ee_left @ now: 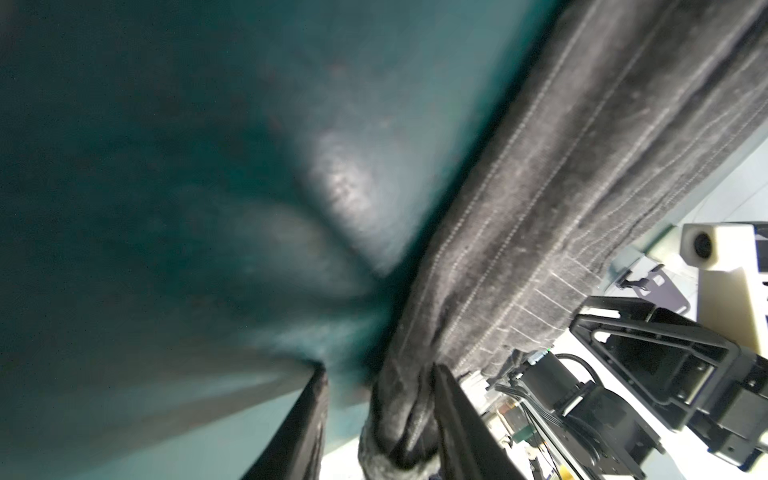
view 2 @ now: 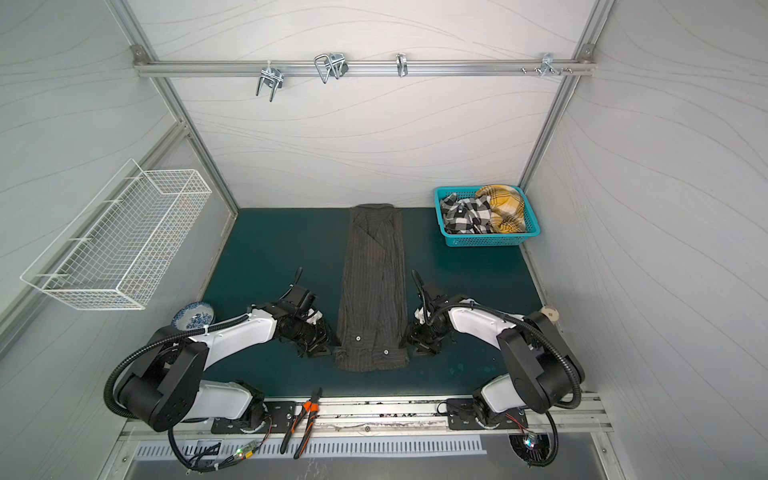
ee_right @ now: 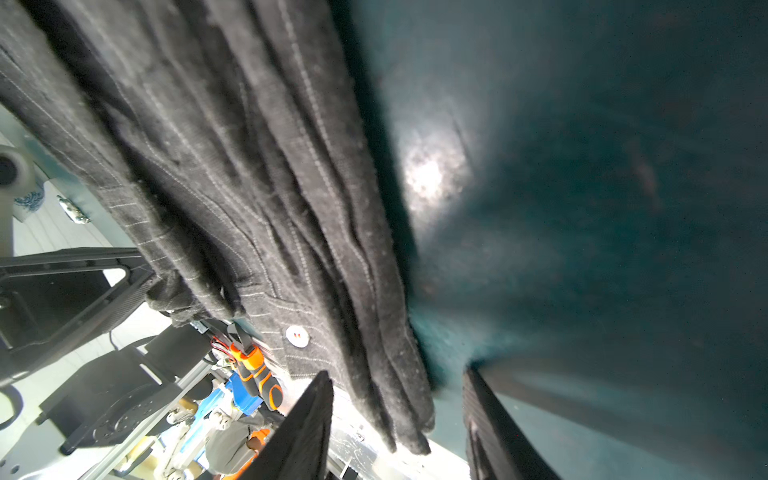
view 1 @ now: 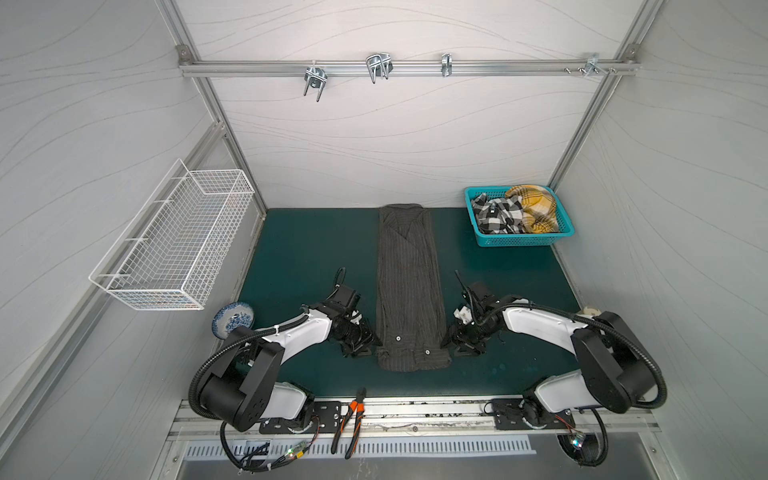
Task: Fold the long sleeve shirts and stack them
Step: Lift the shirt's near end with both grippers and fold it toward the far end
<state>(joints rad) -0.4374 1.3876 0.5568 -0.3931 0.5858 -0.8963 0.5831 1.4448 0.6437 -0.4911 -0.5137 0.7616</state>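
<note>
Now the left hand (ee_left: pixel 380 415) and right hand (ee_right: pixel 399 415), both spread, are straddling edges of the shirt (view 1: pixel 405 282), likely starting an end-to-end fold needing matched closing and lifting.

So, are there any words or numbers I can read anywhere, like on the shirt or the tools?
No words, numbers or signs can be read in any view.
Pinstriped shirt: no label showing, only stripes and white buttons.
Pliers: any brand mark is too small to read.
Blue-and-white bowl: painted pattern, no words.
Teal basket: no label visible.
</note>
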